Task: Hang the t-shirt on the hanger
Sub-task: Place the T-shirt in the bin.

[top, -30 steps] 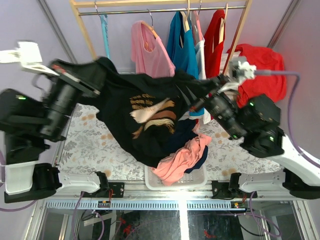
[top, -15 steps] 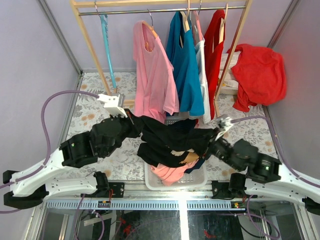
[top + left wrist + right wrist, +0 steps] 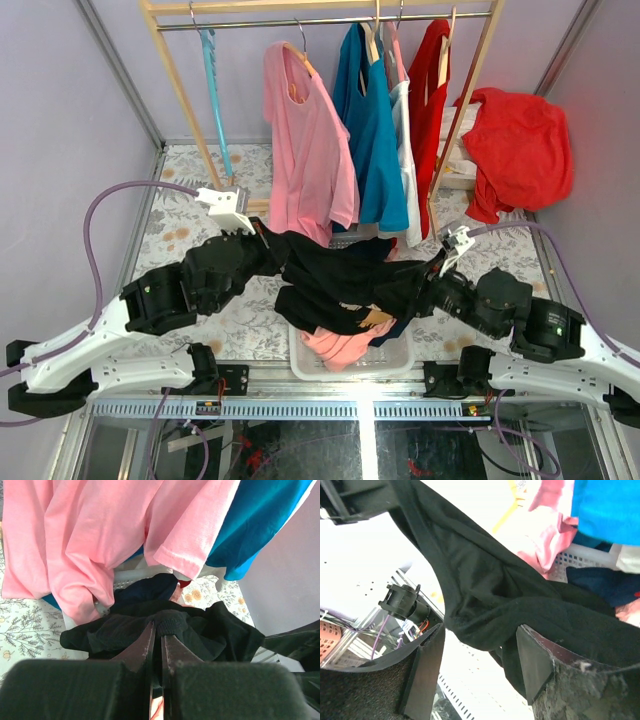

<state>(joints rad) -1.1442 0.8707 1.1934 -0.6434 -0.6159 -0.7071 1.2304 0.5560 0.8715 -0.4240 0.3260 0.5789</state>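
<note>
The black t-shirt [image 3: 335, 285] hangs bunched above the laundry basket [image 3: 300, 365], stretched between my two grippers. My left gripper [image 3: 272, 250] is shut on a thin bit of it [image 3: 170, 622], with the fingertips [image 3: 150, 635] pinching the cloth. At the shirt's right end, my right gripper [image 3: 428, 285] is open. In the right wrist view its jaws stand wide apart, and the black cloth [image 3: 485, 590] drapes across the right finger [image 3: 537, 662] without being pinched. The light blue hanger [image 3: 214, 90] hangs on the rack's left end, far from both grippers.
On the wooden rack [image 3: 170, 60] hang a pink t-shirt [image 3: 305, 140], a blue top [image 3: 370, 130] and a red one [image 3: 430, 80]. A red garment [image 3: 515, 145] is draped at the right. The white basket holds pink [image 3: 340, 345] and dark navy clothes.
Both arms have come down from holding the shirt spread high, and it now hangs bunched low over the basket. My right gripper has opened and let go of the cloth; the left stays shut.
</note>
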